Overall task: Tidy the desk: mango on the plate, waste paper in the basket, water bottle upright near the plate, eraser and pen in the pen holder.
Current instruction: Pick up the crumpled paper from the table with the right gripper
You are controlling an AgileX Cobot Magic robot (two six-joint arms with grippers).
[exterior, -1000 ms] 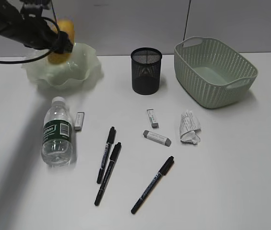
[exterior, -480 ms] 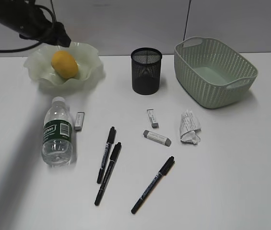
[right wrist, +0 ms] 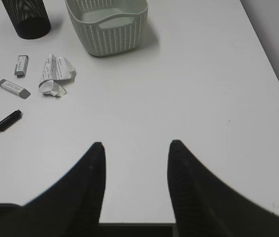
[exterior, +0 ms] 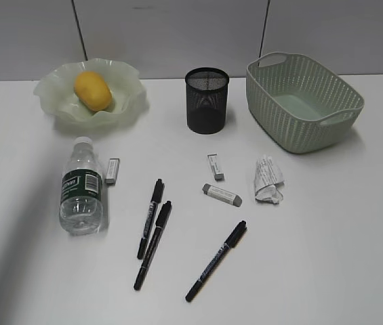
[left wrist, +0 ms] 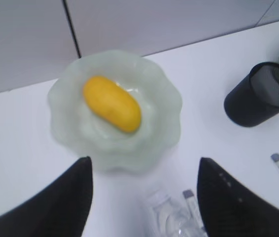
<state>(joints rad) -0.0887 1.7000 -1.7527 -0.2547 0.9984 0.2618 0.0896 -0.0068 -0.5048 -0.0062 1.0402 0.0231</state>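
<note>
The mango (exterior: 93, 91) lies in the plate (exterior: 55, 84) at the tabletop's (exterior: 340, 230) far left corner, so that part looks done. The left tool (left wrist: 144, 197) hangs above the plate's near rim with its jaws spread and nothing between them; the right tool (right wrist: 135, 163) hovers over the near edge, jaws apart and empty. The next likely step is the waste paper, with the right tool; the bottle lies on its side just in front of the plate, cap toward it, with an eraser (exterior: 112, 170) close beside. To do the bottle well later, the left tool should take it across its body, clear of that eraser, tip it onto its base and release only once it stands steady. The paper (exterior: 268, 179), 2 more erasers (exterior: 222, 195) and 3 pens (exterior: 216, 261) lie loose mid-tabletop; the holder (exterior: 207, 99) and basket (exterior: 303, 101) stand along the far edge.
</note>
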